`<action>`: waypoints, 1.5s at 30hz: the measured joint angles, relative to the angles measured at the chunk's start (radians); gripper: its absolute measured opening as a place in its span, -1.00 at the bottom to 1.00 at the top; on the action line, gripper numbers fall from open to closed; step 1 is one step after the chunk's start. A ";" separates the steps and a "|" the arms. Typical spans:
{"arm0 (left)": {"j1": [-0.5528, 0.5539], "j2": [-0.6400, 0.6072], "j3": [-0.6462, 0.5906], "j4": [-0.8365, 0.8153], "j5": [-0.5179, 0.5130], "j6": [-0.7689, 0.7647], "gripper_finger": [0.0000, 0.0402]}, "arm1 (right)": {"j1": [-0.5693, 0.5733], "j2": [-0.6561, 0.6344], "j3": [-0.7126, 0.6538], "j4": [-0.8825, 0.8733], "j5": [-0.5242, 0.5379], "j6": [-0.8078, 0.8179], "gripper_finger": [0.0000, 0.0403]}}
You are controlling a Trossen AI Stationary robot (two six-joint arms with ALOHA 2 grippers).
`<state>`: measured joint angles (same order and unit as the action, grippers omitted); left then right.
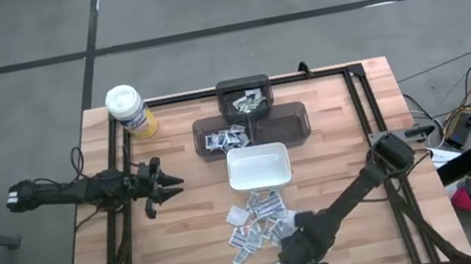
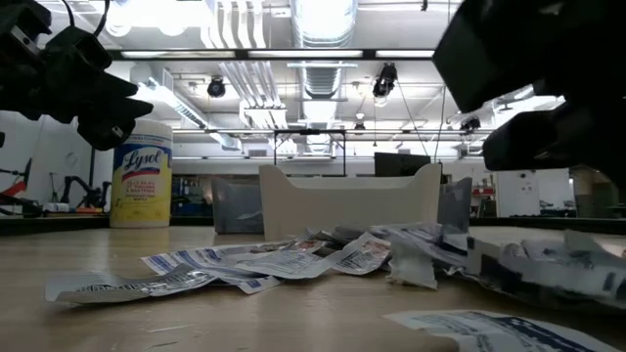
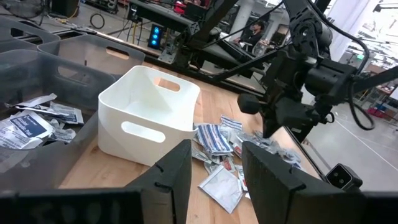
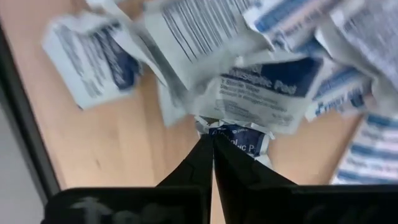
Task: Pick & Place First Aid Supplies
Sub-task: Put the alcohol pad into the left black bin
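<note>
The right claw (image 1: 289,257) is down at the near edge of the scattered packets (image 1: 256,221) on the wooden table (image 1: 343,132), its two fingers (image 4: 208,163) pressed together to a point. In the right wrist view the tips meet at the edge of a small packet with dark blue print (image 4: 239,138), so it looks pinched shut on that packet's corner, though whether the grip is firm enough to lift is a judgement, not something shown. Taking a flat packet by its edge makes sense, since nothing thick stands up off the wood to close around. The rest of the packets lie loose and overlapping just in front of the white dish (image 1: 259,167), which looks empty and sits between the pile and the dark trays (image 1: 292,124) behind it; one tray already holds a few packets (image 1: 223,138), and a smaller dark bin (image 1: 245,98) behind holds some more. That suggests sorted supplies go toward the back, and the dish may be the next drop spot. The left claw (image 1: 167,183) waits over the table's left side, well apart from the pile, its fingers (image 3: 177,171) parted and holding nothing, aimed toward the dish. A yellow canister (image 1: 130,112) stands at the far left corner, out of the way.
</note>
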<state>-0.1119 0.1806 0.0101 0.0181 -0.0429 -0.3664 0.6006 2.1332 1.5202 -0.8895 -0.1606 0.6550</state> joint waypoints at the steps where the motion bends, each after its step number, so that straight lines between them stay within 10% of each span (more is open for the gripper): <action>1: 0.000 0.000 0.000 0.000 0.000 0.000 -0.32 | 0.000 -0.002 0.000 -0.013 0.000 0.000 -0.96; 45: 0.000 0.000 0.000 0.002 0.000 0.000 -0.32 | -0.003 -0.153 -0.004 -0.031 -0.096 0.044 -0.96</action>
<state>-0.1119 0.1806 0.0101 0.0196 -0.0427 -0.3664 0.5979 1.9802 1.5162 -0.9205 -0.2564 0.6987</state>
